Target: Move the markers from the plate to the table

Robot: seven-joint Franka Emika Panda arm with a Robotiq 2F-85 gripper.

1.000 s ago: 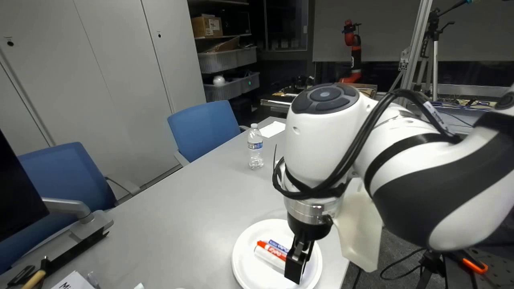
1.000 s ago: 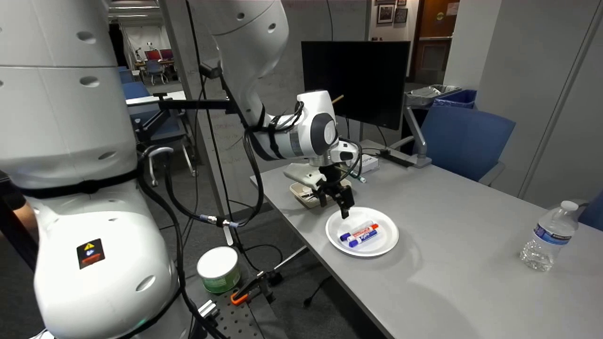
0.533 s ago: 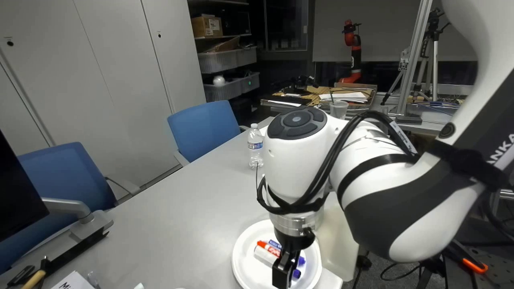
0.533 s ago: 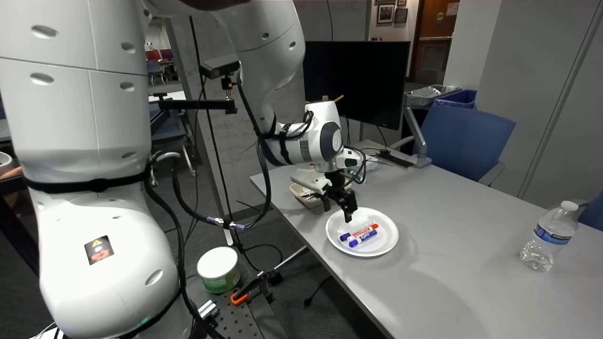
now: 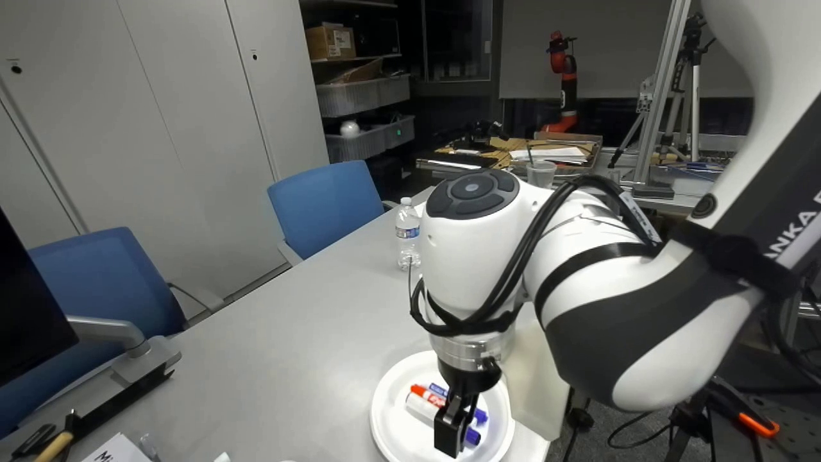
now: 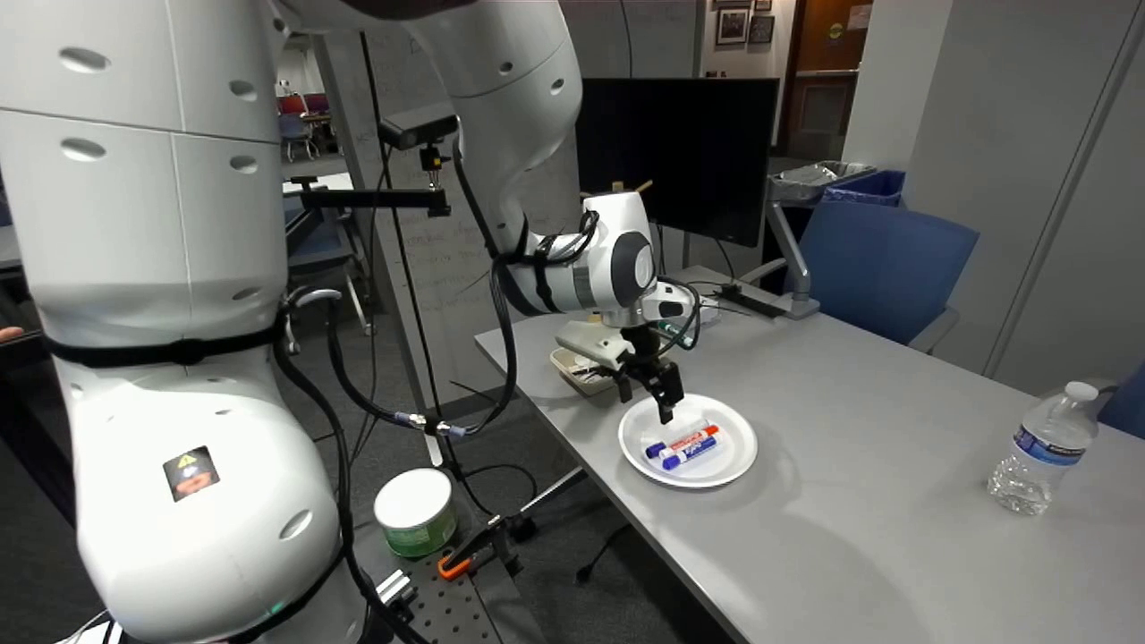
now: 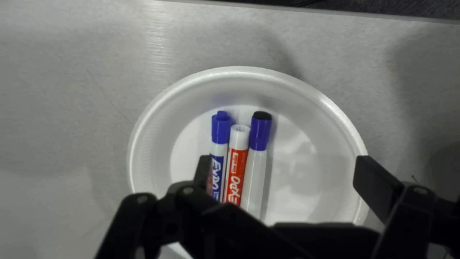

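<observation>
The white plate (image 7: 151,108) rests on the light grey table (image 7: 72,72). Three markers lie side by side on it: a blue-labelled one (image 7: 217,167), a red-labelled one (image 7: 237,165) and a plain white one with a dark blue cap (image 7: 256,169). In an exterior view the blue marker (image 6: 691,453) and red marker (image 6: 702,436) lie below and beyond the fingers. My gripper (image 7: 283,171) is wide open and empty above the plate. In the wrist view its left finger overlaps the blue marker and hides the markers' lower ends. It also shows in both exterior views (image 5: 453,430) (image 6: 646,405).
A water bottle (image 6: 1042,452) stands farther along the table. A small beige tray (image 6: 572,374) with items sits beside the plate under the arm. A monitor (image 6: 675,161) and a white box (image 5: 118,449) are at the table's end. Blue chairs (image 5: 327,205) line the far side.
The arm has come down and moved a little farther over the plate, mostly in the first half second. The open gripper has barely moved since. The markers have not moved.
</observation>
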